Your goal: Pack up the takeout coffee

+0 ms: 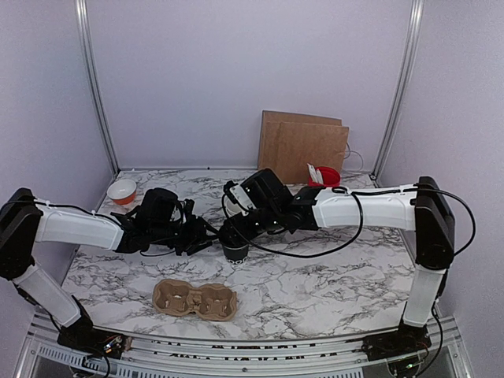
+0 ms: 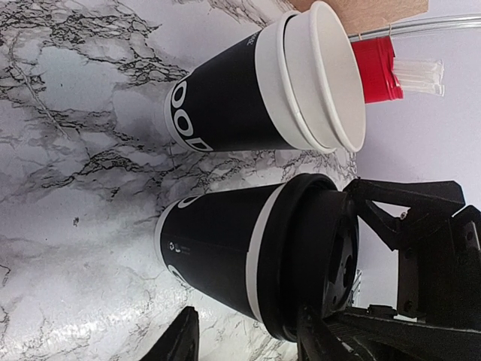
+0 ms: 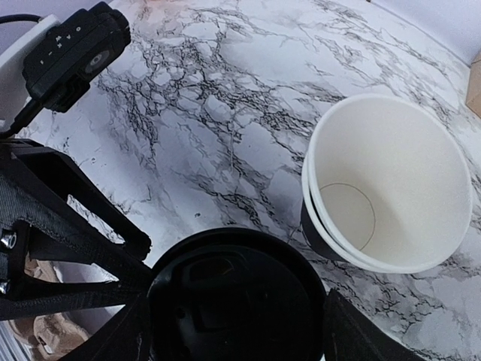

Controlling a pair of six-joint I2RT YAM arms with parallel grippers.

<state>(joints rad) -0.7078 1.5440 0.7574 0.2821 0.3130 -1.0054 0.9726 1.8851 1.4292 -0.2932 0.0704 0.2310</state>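
Right wrist | right end effector [image 3: 237,335] pinches black lid [image 3: 233,289] on black cup [image 2: 214,256] | left end effector [image 2: 248,342] is beside black cup, grip unclear tbh | press straight down, evenly

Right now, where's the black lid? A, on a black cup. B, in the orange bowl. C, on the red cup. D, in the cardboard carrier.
A: the lid caps a black cup, while the nested cups beside it stand open.
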